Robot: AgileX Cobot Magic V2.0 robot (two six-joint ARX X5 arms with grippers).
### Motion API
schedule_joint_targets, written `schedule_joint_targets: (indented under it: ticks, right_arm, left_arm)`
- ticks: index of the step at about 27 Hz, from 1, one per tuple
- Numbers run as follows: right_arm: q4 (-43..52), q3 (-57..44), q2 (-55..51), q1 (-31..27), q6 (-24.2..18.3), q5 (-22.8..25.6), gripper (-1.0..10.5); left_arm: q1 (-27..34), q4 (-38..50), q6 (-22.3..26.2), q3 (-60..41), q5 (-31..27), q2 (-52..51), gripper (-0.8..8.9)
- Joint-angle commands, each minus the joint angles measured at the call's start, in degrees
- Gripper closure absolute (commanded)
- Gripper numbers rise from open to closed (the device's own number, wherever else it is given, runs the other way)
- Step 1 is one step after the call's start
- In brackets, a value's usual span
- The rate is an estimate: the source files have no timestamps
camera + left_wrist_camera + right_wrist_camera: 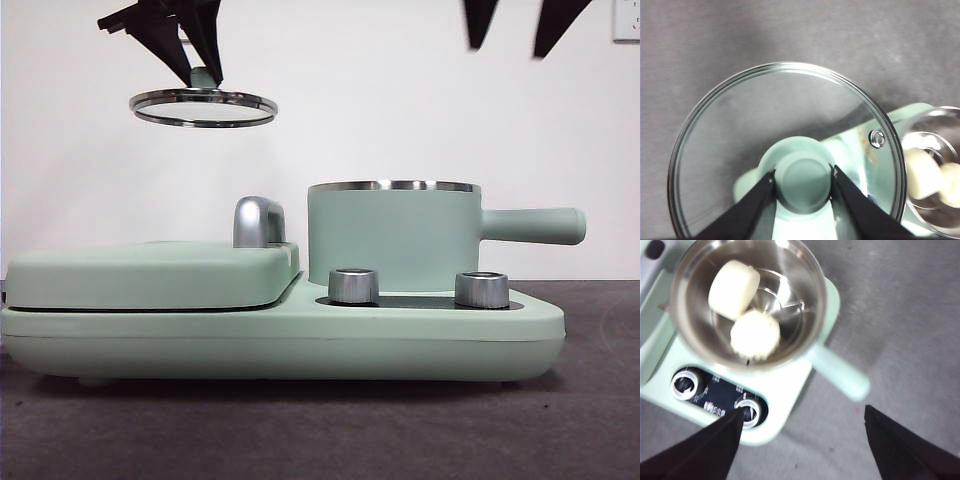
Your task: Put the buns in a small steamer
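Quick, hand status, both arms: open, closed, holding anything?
Left hand: closed on the lid's green knob, lid held in the air.
Right hand: open, holding nothing, above the steamer.

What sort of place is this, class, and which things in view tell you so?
Probably a test bench set up like a kitchen, not a real one: a mint-green cooker on a bare grey table, a blank white wall, and a gripper holding the pot's lid.

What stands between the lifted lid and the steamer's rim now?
Nothing visible. The left gripper holds the lid high above the griddle, beside the open steamer; both buns sit below its rim.
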Motion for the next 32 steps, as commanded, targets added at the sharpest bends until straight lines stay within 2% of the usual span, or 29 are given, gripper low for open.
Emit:
schedule_joint_targets:
  ticks: [1,8,10,12,16,21,32]
  right_arm:
    - [-4.4,-2.8,-7.1,0.3,-0.2,0.0,5.6]
    - [-4.0,-21.2,-36.2,0.4,0.0,-0.8,5.6]
    - [-0.8,-26.8,-44.8,0.4,0.2,-5.2,5.6]
    - [4.3,-32.2,-53.6,0.4,2.8,-8.8,5.6]
    - [7.4,-38.9,-66.2,0.3,4.5,-9.3,5.6]
    - [7.4,-41.0,-71.3,0.3,4.5,-9.4,5.6]
    - [9.2,-41.0,-71.6,0.3,4.7,-9.5,5.6]
  left_arm:
    - [-1.9,0.7,-0.3,2.1,0.3,-0.5,8.04]
    - [-10.4,0.5,-0.4,2.1,0.3,-0.5,8.04]
    - [-12.8,0.5,-0.4,2.1,0.3,-0.5,8.04]
    - [-15.1,0.5,-0.4,2.1,0.3,-0.5,8.04]
    - [-19.3,0.2,-0.5,1.6,0.3,-0.5,8.04]
    - [-22.6,0.7,-0.4,0.9,0.3,-0.5,8.04]
    - [-25.7,5.2,-0.1,-2.4,0.3,-0.5,8.04]
